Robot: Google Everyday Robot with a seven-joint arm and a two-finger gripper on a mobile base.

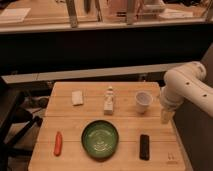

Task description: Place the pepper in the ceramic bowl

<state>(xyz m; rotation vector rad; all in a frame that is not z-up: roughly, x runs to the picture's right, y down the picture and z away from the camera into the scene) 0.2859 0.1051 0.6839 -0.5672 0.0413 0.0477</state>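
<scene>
The pepper (pixel 58 143), small, slender and red-orange, lies on the wooden table (pixel 75 120) near its front left. The ceramic bowl (pixel 100 140), round and dark green with a pale pattern inside, stands at the front middle, just right of the pepper. The bowl holds nothing. My gripper (pixel 166 117) hangs down from the white arm (pixel 186 85) at the table's right edge, far from the pepper and to the right of the bowl. It holds nothing that I can see.
A white cup (pixel 143 101) stands at the back right, close to the gripper. A small white upright object (pixel 109 100) stands at the back middle and a flat white piece (pixel 77 97) at the back left. A black bar (pixel 144 147) lies right of the bowl.
</scene>
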